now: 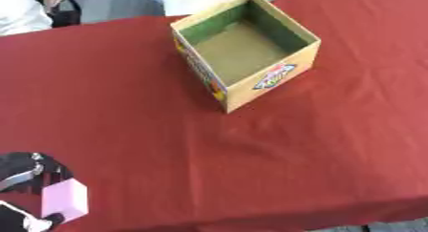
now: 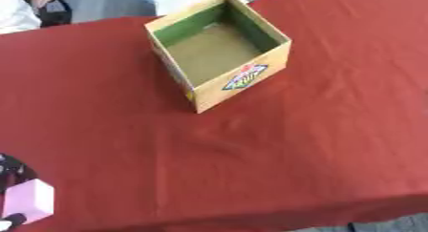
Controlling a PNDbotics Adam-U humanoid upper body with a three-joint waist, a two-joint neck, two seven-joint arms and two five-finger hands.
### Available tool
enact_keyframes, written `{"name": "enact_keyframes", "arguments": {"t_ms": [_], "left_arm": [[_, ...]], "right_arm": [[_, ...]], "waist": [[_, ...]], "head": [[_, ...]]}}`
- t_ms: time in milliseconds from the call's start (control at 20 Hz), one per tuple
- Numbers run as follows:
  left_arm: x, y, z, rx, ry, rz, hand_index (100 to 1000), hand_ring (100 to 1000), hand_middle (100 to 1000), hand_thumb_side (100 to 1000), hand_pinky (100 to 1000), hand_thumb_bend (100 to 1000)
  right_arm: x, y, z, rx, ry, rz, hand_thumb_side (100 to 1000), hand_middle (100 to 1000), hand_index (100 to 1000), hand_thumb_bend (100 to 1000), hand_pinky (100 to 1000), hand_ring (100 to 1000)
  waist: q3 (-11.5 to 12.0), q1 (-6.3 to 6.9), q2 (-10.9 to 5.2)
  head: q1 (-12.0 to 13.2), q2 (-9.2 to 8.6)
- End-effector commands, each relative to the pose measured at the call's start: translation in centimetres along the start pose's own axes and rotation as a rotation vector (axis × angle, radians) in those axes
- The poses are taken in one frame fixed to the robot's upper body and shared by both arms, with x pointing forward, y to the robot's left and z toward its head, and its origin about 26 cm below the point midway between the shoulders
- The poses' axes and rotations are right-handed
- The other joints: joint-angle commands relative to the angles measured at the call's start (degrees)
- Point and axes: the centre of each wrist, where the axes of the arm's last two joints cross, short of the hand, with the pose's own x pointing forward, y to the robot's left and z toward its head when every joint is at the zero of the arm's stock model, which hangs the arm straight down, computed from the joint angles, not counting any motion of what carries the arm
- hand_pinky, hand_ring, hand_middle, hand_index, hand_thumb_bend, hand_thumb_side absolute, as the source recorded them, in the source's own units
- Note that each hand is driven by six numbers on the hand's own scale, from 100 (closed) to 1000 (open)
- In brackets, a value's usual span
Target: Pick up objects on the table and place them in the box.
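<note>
Pink and flat-faced, a small block (image 1: 65,200) sits in the left robot hand (image 1: 25,178) at the lower left corner of the left eye view; dark fingers curl round it from above and below, so the robot hand is grasping the block. It looks smooth and matte, a plain box-like shape with squared edges, tilted a little. The robot hand itself is black with silver parts, only partly in view. The right robot hand shows in neither view.

Up and to the right of the robot hand, well apart from it, stands the box (image 1: 288,78), open at the top. It is cardboard, tan outside with a printed colourful label on the near wall and coloured print on the left wall, green on the upper inner walls, and dull brownish on its bare floor. It stands corner-on, one corner pointing toward the robot hand's side.

Red cloth covers the table (image 1: 251,169), soft, with faint creases
</note>
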Motion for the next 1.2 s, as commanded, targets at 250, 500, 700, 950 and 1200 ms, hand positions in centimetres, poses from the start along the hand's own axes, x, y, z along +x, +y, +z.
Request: {"name": "enact_keyframes", "arguments": {"t_ms": [250,500,700,950,1200], "left_arm": [[-0.5,1.2,0.8,0.059,0.018,-0.025,718,471,517,200,411,266],[-0.8,3.2,1.4,0.140,0.006,-0.061,711,462,512,147,401,218],[-0.8,5.6,2.0,0.225,-0.024,-0.098,706,452,504,110,385,190],[-0.2,9.6,3.0,0.350,-0.077,-0.148,712,448,498,100,380,171],[1.2,13.3,4.0,0.402,-0.139,-0.191,716,450,502,100,384,140]], "right_arm": [[0.4,-0.8,-0.4,-0.011,-0.022,0.019,1000,795,852,108,878,839],[0.4,-0.8,-0.5,-0.010,-0.024,0.022,1000,795,853,110,878,839],[0.5,-0.8,-0.6,-0.009,-0.029,0.023,1000,795,853,111,878,839],[0.6,-0.8,-0.7,-0.004,-0.034,0.021,1000,795,853,111,878,839],[0.7,-0.7,-1.0,0.004,-0.044,0.017,1000,795,854,113,878,840]], "waist": [[0.2,-0.23,-0.69],[0.4,-0.14,-0.84],[0.4,-0.13,-0.86],[0.2,-0.07,-0.82],[-0.4,-0.11,-0.79]], "head": [[-0.1,0.40],[-0.3,0.40],[-0.2,0.40],[0.0,0.40],[1.0,0.40]]}}
